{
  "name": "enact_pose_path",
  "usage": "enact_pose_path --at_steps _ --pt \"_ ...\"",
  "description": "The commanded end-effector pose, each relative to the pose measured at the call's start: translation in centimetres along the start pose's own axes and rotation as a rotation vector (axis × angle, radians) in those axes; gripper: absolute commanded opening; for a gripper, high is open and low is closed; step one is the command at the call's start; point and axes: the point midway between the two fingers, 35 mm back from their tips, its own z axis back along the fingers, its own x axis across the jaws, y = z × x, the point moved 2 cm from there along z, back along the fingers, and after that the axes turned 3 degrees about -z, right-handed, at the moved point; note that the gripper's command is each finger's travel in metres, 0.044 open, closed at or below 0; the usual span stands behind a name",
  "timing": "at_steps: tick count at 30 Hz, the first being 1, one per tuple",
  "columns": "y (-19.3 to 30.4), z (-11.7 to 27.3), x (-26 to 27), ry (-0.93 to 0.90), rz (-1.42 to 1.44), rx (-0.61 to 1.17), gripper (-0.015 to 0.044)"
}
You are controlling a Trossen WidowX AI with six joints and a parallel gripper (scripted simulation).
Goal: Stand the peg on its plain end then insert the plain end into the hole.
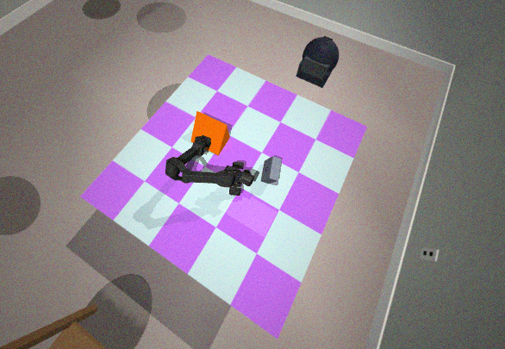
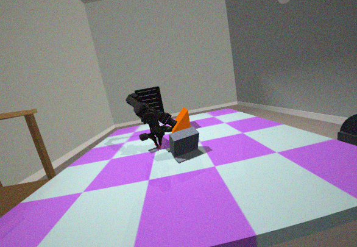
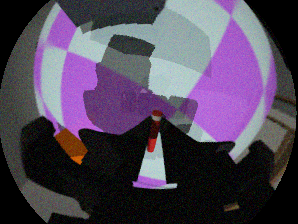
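Note:
The red peg (image 3: pixel 151 144) (image 2: pixel 159 147) is between the fingertips low at the table; its white band (image 3: pixel 156 118) is at the end farther from the wrist camera's lower edge. My gripper (image 3: pixel 155 119) (image 2: pixel 158 145) is shut on the peg, pointing steeply down. Whether the peg touches the table cannot be told. The grey block (image 1: pixel 272 170) (image 2: pixel 185 144) (image 3: pixel 112 11), apparently the sloped panel, stands just beyond the gripper, with its darker face towards the arm. Its hole is not clear; only a faint dark spot shows on that face. In the top view the arm hides the peg.
An orange wedge (image 1: pixel 208 131) (image 2: pixel 183 121) (image 3: pixel 71 145) stands beside the arm's rear part. The checkered table top (image 1: pixel 302 191) (image 2: pixel 195 207) lies under everything. A dark chair (image 1: pixel 320 58) is beyond the table's far edge, and a wooden piece of furniture (image 2: pixel 39 143) is off to the side.

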Motion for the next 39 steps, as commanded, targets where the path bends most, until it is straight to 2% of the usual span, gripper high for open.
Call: enact_pose_path --at_steps 1,39 --pt "0.2 0.3 0.0 -0.003 -0.002 -0.037 0.0049" --pt "2.4 2.1 -0.2 -0.02 0.001 -0.366 0.0049"
